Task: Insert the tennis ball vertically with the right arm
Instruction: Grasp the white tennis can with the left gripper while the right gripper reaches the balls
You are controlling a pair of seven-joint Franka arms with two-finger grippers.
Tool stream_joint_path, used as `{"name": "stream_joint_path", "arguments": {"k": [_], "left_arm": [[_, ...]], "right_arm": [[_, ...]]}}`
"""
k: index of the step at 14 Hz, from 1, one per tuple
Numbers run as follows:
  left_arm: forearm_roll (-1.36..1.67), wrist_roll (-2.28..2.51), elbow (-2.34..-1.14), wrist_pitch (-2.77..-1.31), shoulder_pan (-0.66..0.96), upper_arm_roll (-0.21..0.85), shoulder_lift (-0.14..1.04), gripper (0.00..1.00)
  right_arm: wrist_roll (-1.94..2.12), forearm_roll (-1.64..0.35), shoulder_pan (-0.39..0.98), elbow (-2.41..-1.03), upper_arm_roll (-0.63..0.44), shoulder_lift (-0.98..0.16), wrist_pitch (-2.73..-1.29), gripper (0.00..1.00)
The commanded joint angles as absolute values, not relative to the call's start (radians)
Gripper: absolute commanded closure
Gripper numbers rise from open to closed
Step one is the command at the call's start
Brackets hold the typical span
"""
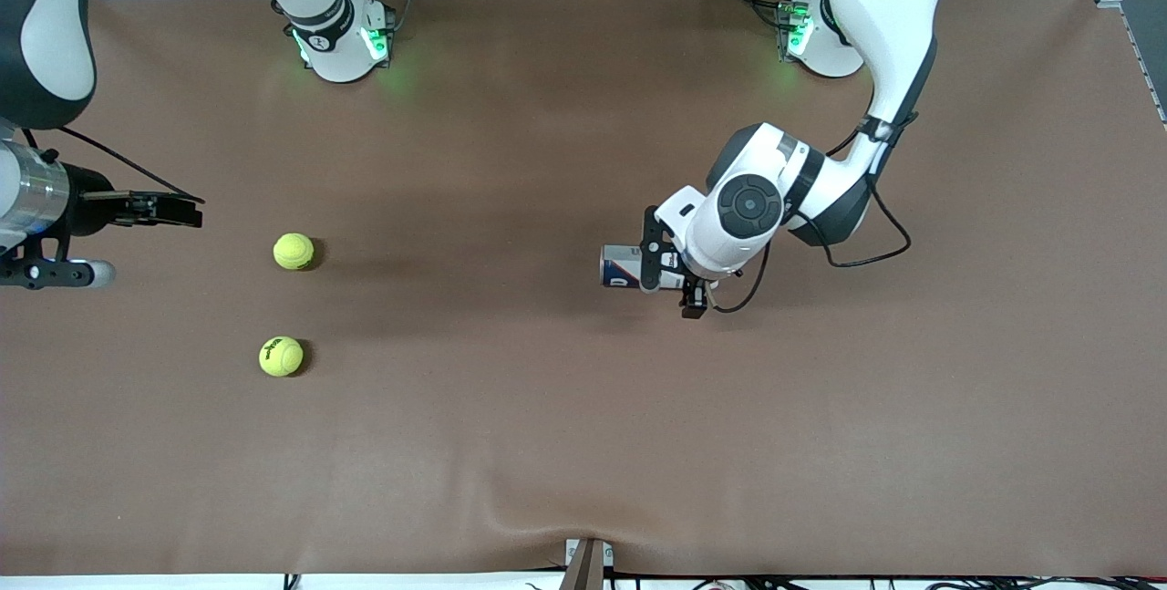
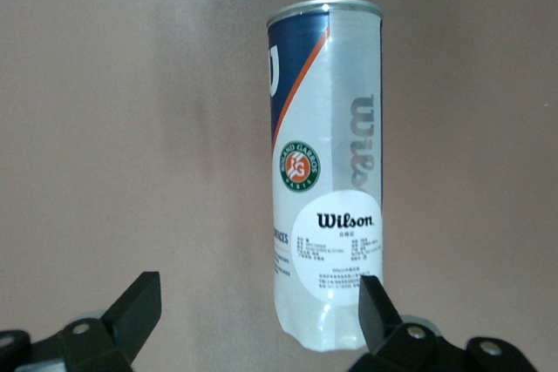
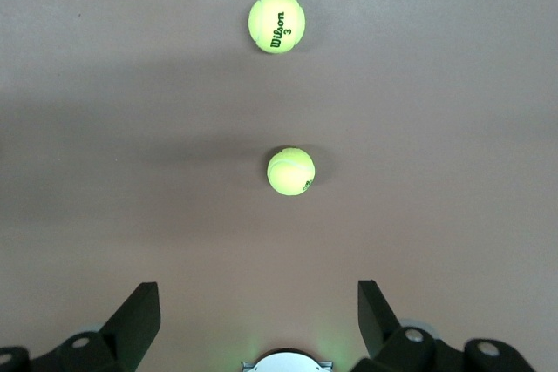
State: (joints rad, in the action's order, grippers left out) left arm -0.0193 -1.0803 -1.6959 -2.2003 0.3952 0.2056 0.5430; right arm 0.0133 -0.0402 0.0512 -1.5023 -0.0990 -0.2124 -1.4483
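Observation:
Two yellow tennis balls lie toward the right arm's end of the table. One ball (image 1: 294, 251) (image 3: 290, 171) is farther from the front camera. The other ball (image 1: 281, 357) (image 3: 277, 22) shows its Wilson print. My right gripper (image 1: 193, 212) (image 3: 259, 311) hangs open and empty, high over that end of the table, apart from both balls. A clear Wilson can (image 1: 620, 266) (image 2: 324, 172) with a blue label lies on its side mid-table. My left gripper (image 1: 670, 280) (image 2: 259, 311) is open over the can's one end, which sits close beside one finger (image 2: 377, 307).
The brown table cover (image 1: 565, 408) has a wrinkle near the front edge (image 1: 547, 517), by a small bracket (image 1: 588, 563). The right arm's base (image 1: 342, 43) and the left arm's base (image 1: 821, 47) stand along the table's edge farthest from the front camera.

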Motion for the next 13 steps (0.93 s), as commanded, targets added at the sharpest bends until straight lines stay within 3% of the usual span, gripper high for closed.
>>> {"name": "stream_joint_path", "arguments": {"k": [1, 4, 8, 13], "left_arm": [[-0.044, -1.075, -1.761, -2.282, 0.413, 0.198, 0.532, 0.00], [-0.046, -1.072, -1.810, -2.348, 0.417, 0.198, 0.538, 0.00], [-0.046, -1.068, -1.871, -2.451, 0.428, 0.196, 0.548, 0.00], [-0.048, -1.046, -1.882, -2.467, 0.449, 0.190, 0.568, 0.00]], "right_arm": [[0.017, -0.044, 0.020, -1.485, -0.101, -0.224, -1.433, 0.00], [0.130, -0.093, -0.038, -1.491, -0.103, -0.265, -1.439, 0.00], [0.149, -0.103, -0.052, -1.496, -0.100, -0.466, -1.526, 0.00], [0.133, -0.103, -0.006, -1.641, -0.100, -0.509, -1.698, 0.00]]}}
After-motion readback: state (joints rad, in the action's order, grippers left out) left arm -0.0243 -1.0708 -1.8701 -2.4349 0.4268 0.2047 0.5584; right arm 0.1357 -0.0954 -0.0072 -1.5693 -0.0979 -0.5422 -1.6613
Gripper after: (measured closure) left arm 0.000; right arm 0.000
